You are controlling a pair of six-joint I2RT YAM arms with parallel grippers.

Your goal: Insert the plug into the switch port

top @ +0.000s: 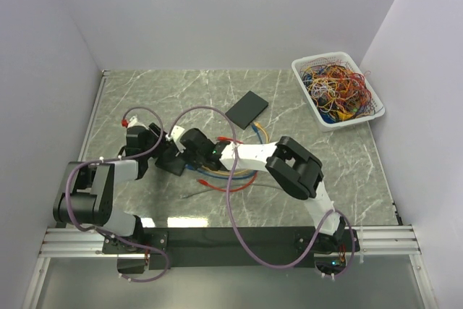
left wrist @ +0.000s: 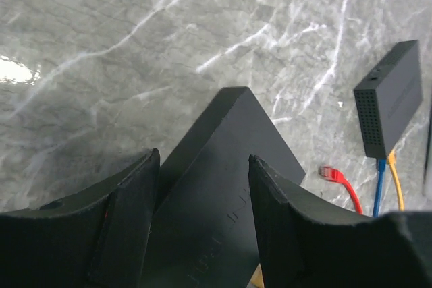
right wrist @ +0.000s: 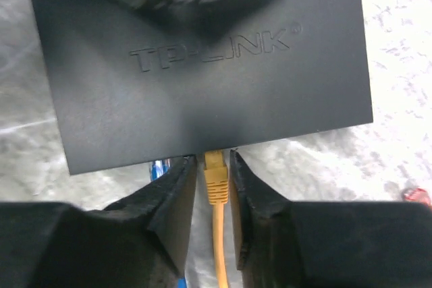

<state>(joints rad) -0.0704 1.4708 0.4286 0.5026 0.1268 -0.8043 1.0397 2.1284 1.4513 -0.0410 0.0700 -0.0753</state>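
- So we're looking at the yellow plug (right wrist: 214, 170) sitting right at the near edge of the black switch (right wrist: 202, 85), roughly mid-edge. Its long axis is running straight out from the right gripper (right wrist: 213, 161), nose pointing into the switch's side and the yellow cable (right wrist: 217, 247) trailing back between the fingers.
- From above, that arm is reaching leftward, so the plug is pointing left too. The plug itself is hiding under the grippers there.
- We're not seeing how deep the nose is sitting in the port.
- The right jaws are standing narrow on either side of the plug, with a thin sliver of gap showing on each side, so they're not pinching it.
- The left gripper (left wrist: 204, 158) is opening around the switch from its far side, with the body filling the space between the fingers.
- Everything's sitting on a grey marble-look table (top: 181, 92) with plain pale walls (top: 217, 12) boxing it in.
- We're also spotting a second switch (top: 247, 107) further back and a red plug (left wrist: 329, 173) lying loose.
- There are also loose cables (top: 224, 177) near the arms and a white basket (top: 318, 57) of tangled wires at far right.
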